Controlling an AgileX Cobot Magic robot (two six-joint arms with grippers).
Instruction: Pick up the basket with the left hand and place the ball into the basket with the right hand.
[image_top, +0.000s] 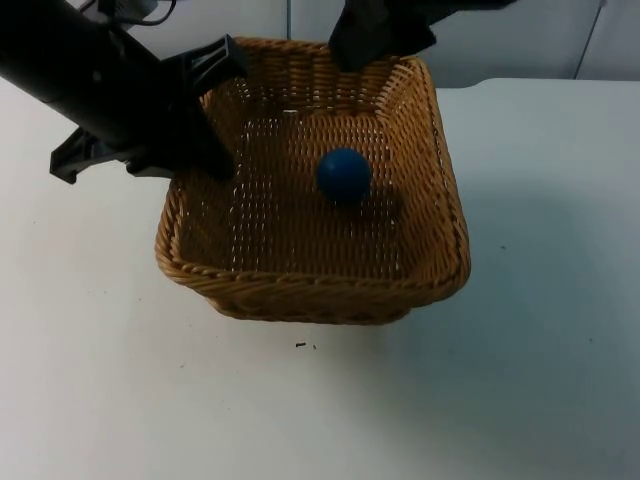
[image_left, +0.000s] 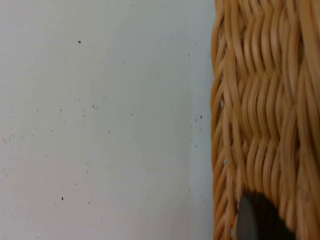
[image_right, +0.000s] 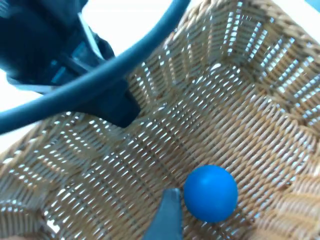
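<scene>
A brown wicker basket takes up the middle of the top view. A blue ball lies on its woven floor, free of both grippers. My left gripper is shut on the basket's left wall, one fingertip pressed against the outer weave. My right gripper hangs over the basket's far rim and holds nothing. In the right wrist view its one visible fingertip stands just beside the ball, with no second finger next to it.
White table top surrounds the basket on the near side and both flanks. The grey partition wall closes off the far side. The left arm's black body reaches over the basket's wall.
</scene>
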